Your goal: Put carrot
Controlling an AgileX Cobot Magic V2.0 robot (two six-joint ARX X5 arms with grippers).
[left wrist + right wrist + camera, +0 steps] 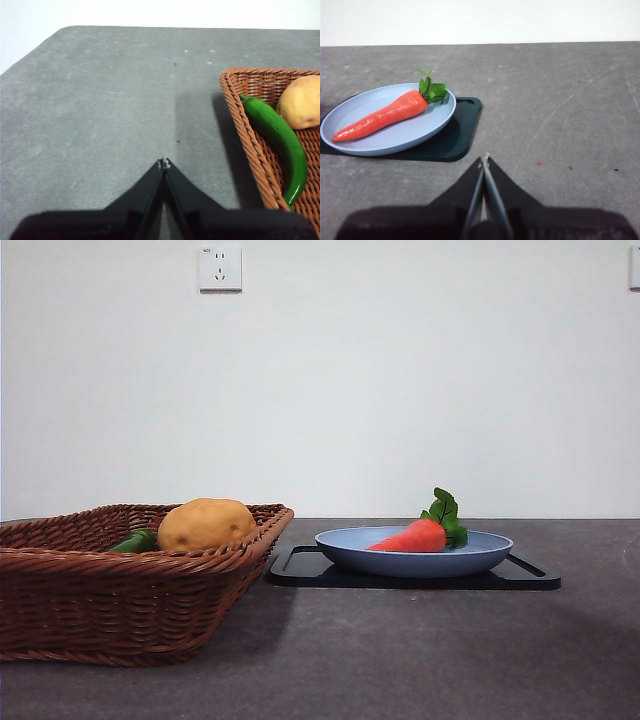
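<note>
The carrot [412, 537] is red-orange with green leaves and lies in a blue plate [480, 558] on a black tray [535, 581]. It also shows in the right wrist view [382, 117], on the plate [420, 134]. My right gripper [484, 161] is shut and empty above the bare table, apart from the plate. My left gripper [163, 163] is shut and empty above the table beside a brown wicker basket [245, 135]. Neither gripper shows in the front view.
The wicker basket [120, 590] at the front left holds a yellow-brown potato [205, 523] and a green pepper [135, 541]; both also show in the left wrist view, potato [302, 102] and pepper [280, 137]. A wall socket [220, 268] is on the white wall.
</note>
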